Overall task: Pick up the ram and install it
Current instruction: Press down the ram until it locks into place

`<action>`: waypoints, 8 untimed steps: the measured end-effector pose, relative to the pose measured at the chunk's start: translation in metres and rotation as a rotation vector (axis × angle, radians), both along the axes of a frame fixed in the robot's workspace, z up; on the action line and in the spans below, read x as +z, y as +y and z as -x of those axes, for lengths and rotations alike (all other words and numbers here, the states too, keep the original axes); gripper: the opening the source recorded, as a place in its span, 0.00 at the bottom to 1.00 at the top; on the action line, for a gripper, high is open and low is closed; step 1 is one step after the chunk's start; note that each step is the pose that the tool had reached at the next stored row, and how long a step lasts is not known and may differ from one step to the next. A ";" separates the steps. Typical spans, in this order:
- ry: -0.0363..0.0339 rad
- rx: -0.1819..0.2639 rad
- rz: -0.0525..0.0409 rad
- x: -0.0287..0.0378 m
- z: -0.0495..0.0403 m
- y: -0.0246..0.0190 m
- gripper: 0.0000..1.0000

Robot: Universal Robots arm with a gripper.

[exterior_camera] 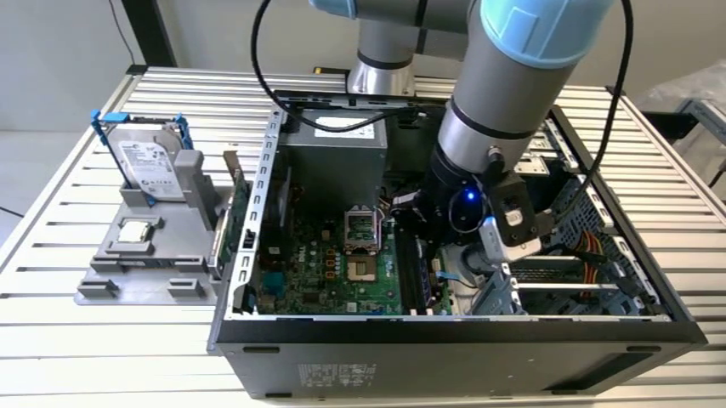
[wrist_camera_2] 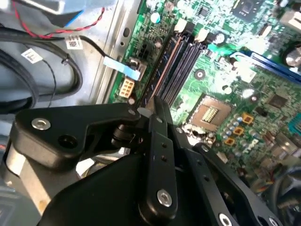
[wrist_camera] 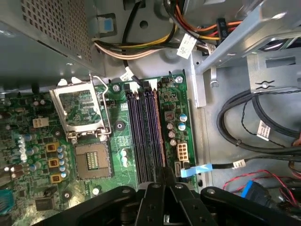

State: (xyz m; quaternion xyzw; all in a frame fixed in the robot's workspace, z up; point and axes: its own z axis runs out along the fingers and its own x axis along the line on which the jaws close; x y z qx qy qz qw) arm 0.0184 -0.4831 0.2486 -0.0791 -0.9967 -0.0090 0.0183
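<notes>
My gripper (wrist_camera: 164,181) hangs inside the open computer case (exterior_camera: 454,327), fingers shut just over the ram (wrist_camera: 158,136) seated in the motherboard's (wrist_camera: 70,155) slots.

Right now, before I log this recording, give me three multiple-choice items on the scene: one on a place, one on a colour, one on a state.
1. Where is the gripper?
A. Over the hard drive
B. Just over the memory slots on the board
C. Outside the computer case, above the table

2. What colour is the frame around the hard drive?
A. Red
B. Yellow
C. Blue

3. What state is the processor socket in?
A. Cover lifted, socket empty
B. Cover shut
C. Hidden under a fan

Answers:
1. B: in both wrist views its tip sits at one end of the long dark slots.
2. C: the exterior view shows blue bars edging the upright drive.
3. A: the first wrist view shows the metal cover swung up beside the bare socket.
</notes>
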 end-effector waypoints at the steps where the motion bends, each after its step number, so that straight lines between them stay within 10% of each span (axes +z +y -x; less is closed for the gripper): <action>1: 0.0000 0.000 -0.0001 0.0044 0.0000 0.0000 0.00; 5: 0.0000 0.000 -0.0001 0.0228 -0.0001 0.0000 0.00; 8: 0.0000 0.000 0.0001 0.0244 -0.0001 0.0000 0.00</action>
